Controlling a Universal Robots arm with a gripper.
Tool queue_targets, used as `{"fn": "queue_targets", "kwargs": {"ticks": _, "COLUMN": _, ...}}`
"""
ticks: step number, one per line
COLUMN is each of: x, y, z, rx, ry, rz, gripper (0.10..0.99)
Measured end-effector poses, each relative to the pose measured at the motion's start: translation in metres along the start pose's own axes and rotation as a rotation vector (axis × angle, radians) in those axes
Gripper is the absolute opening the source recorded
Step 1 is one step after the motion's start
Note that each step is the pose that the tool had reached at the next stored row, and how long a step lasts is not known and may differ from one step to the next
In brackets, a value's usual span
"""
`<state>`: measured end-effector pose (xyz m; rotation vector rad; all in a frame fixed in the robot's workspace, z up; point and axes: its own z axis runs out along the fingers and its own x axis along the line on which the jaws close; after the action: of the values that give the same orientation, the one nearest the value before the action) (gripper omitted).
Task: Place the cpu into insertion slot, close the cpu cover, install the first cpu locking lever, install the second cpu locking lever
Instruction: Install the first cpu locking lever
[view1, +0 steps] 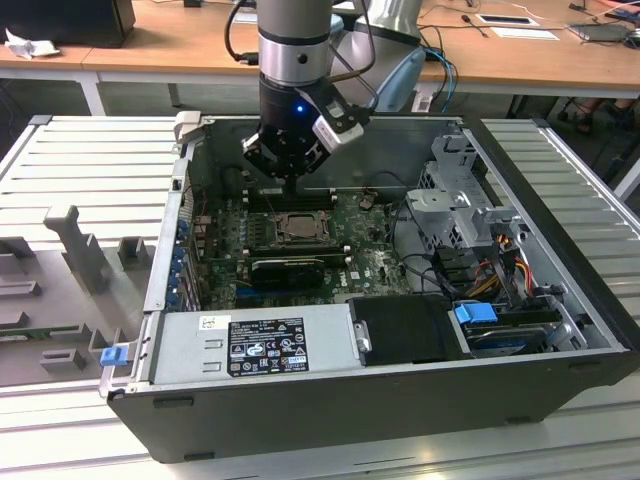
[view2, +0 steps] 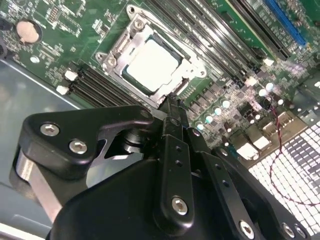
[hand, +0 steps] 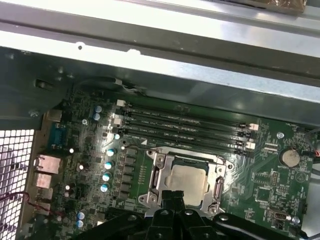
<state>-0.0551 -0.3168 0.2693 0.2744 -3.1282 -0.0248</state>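
The cpu is a pale square chip lying flat in the insertion slot, in the middle of the green motherboard. The silvery cpu cover lies flat as a frame around the chip's edges. My gripper hangs just above the slot's edge nearest the long memory slots. In both wrist views its black fingers are pressed together with nothing between them, and the tips hover over the socket's rim. I cannot make out how the locking levers stand.
Long black memory slots run beside the socket. The open case has a power supply at the front, a metal drive cage and cables on the exterior view's right, and a steel wall close behind the board.
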Motion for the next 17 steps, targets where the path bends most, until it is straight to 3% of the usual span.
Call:
{"fn": "queue_targets", "kwargs": {"ticks": 2, "x": 0.0009, "y": 0.0002, "z": 0.0003, "rx": 0.000, "ry": -0.0002, "rz": 0.010, "gripper": 0.106}}
{"fn": "queue_targets", "kwargs": {"ticks": 6, "x": 0.0011, "y": 0.0002, "z": 0.0031, "rx": 0.000, "ry": -0.0015, "rz": 0.105, "gripper": 0.106}}
{"fn": "queue_targets", "kwargs": {"ticks": 17, "x": 0.0114, "y": 0.0020, "z": 0.0034, "rx": 0.000, "ry": -0.0018, "rz": 0.106, "gripper": 0.106}}
